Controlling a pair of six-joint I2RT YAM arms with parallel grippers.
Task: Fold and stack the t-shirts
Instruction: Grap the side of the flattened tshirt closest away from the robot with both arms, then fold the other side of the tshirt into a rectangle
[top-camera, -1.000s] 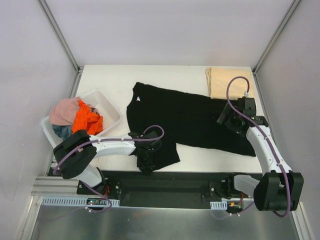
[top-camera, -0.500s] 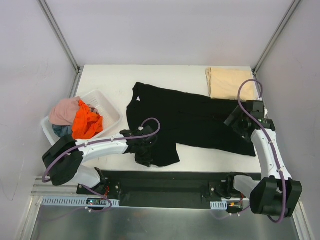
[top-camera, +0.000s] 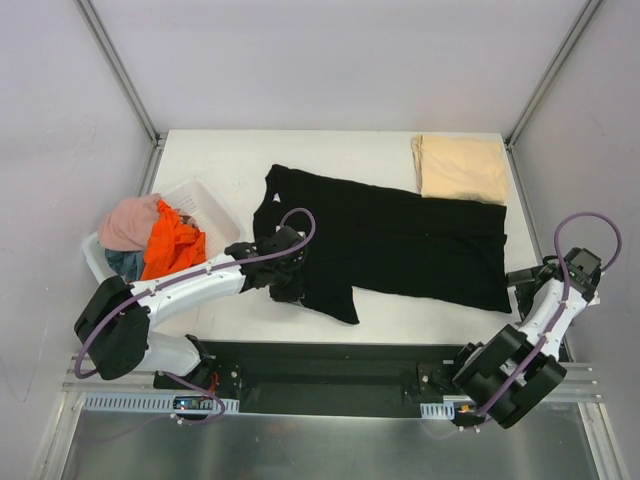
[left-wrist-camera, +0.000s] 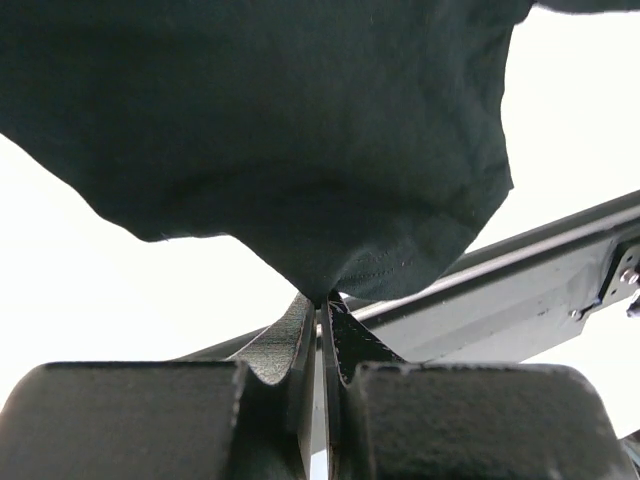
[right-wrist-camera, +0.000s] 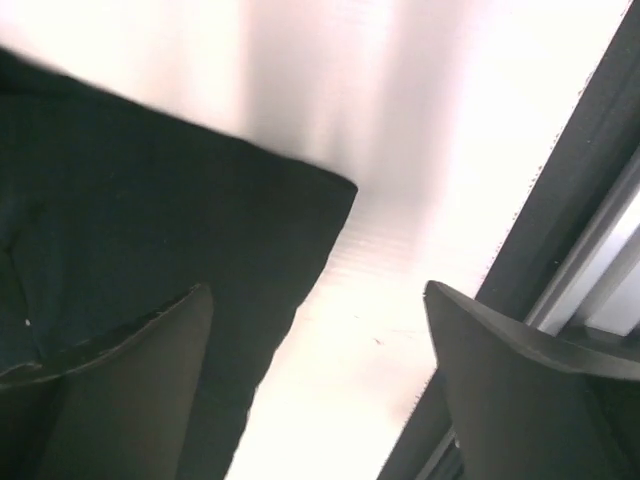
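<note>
Starting at the left, we see the basket (top-camera: 215, 200) holding a pink tee (top-camera: 127, 222), an orange tee (top-camera: 173, 245) and a grey-blue tee (top-camera: 122, 263). Just right of it, our left gripper (left-wrist-camera: 322, 305) is pinched tight on a near edge of the black tee (top-camera: 400, 235), which lies spread across the middle of the table (top-camera: 220, 160). A folded tan tee (top-camera: 460, 168) sits at the far right corner. Our right gripper (right-wrist-camera: 315, 300) gapes wide and holds nothing, at the black tee's near right corner.

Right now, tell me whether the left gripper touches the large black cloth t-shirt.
Touching: left wrist view shows left gripper pinching the black t-shirt edge.
</note>
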